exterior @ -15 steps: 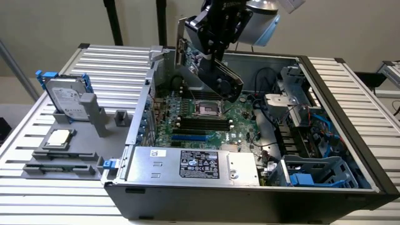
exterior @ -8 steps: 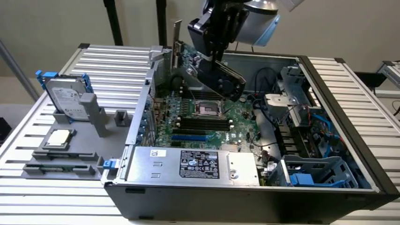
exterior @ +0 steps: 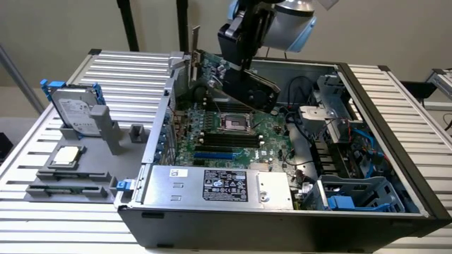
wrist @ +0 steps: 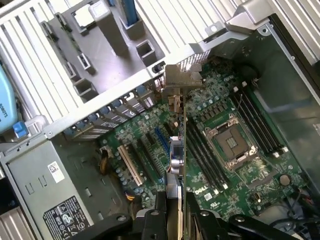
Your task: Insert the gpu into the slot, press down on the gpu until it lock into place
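ONE CARD, ONE SLOT: The gripper (exterior: pixel 244 63) clamps the gpu (exterior: pixel 249 89) by its top edge, holding it tilted above the motherboard (exterior: pixel 247 143) and clear of the blue slot (exterior: pixel 214 156) near the power supply (exterior: pixel 219 185). The likely risk is the tilt. A skewed descent could land the card on the memory slots (exterior: pixel 226 139) or socket (exterior: pixel 233 123), or snag its bracket (wrist: pixel 182 80) on the case (exterior: pixel 282 222) wall. Counted: one gpu, one blue slot, one socket, one power supply, and one hard drive (exterior: pixel 74 114) outside.
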Controlling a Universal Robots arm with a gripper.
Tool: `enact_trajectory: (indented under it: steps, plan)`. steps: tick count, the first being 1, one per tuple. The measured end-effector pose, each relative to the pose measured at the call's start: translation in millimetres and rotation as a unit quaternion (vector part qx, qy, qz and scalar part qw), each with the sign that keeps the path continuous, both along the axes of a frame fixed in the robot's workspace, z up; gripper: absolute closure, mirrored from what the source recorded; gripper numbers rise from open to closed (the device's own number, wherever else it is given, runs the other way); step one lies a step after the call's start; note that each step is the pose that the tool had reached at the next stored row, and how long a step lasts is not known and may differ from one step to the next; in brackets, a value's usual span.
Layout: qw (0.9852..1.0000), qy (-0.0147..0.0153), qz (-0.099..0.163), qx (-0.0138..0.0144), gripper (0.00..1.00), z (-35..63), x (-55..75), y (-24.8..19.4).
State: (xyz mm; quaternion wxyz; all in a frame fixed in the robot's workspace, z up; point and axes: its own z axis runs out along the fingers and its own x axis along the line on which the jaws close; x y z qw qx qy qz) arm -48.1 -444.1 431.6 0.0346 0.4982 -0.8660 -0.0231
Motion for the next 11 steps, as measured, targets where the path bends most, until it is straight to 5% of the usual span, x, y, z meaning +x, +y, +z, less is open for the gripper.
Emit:
enact_trajectory:
  steps: [5, 11]
  plan:
    - [0.9990, -0.0002, 0.045, 0.0000, 0.74, -0.3, 0.0, 0.0]
    - [0.9950, -0.0005, 0.100, 0.0000, 0.74, -0.5, 0.0, 0.0]
